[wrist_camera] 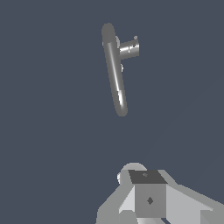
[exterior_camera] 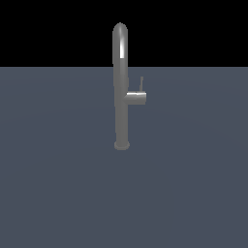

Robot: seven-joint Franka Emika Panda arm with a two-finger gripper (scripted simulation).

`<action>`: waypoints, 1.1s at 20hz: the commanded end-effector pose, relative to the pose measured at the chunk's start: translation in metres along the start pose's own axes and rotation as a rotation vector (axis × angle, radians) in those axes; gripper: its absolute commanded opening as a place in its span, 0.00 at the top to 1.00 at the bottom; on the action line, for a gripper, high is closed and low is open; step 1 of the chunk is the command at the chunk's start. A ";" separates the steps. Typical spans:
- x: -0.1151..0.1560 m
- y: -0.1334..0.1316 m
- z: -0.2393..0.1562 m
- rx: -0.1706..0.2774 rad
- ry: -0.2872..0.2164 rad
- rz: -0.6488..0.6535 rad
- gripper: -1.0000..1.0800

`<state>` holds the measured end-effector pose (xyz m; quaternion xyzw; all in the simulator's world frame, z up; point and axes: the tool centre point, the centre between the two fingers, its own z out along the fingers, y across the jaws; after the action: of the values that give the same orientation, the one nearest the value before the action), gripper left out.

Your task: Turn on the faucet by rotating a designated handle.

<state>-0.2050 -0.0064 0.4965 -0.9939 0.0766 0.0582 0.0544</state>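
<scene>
Slate-grey bench (exterior_camera: 58,193), faucet (exterior_camera: 121,87) upright at its middle.
You see the handle (exterior_camera: 141,84) rising from the stub on the exterior view's right; your gripper (wrist_camera: 148,197) sits well apart, jaws' state impossible to tell.

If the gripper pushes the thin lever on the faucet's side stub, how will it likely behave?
The handle looks like a rigid metal rod, so it should probably pivot rather than bend. It is thin and smooth, so a finger may slip off. The faucet stands on a small base flange and seems fixed.
</scene>
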 end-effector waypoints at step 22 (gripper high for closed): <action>0.131 0.001 0.034 0.376 -0.405 0.381 1.00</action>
<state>-0.0886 -0.0207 0.4513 -0.9125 0.2460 0.2356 0.2267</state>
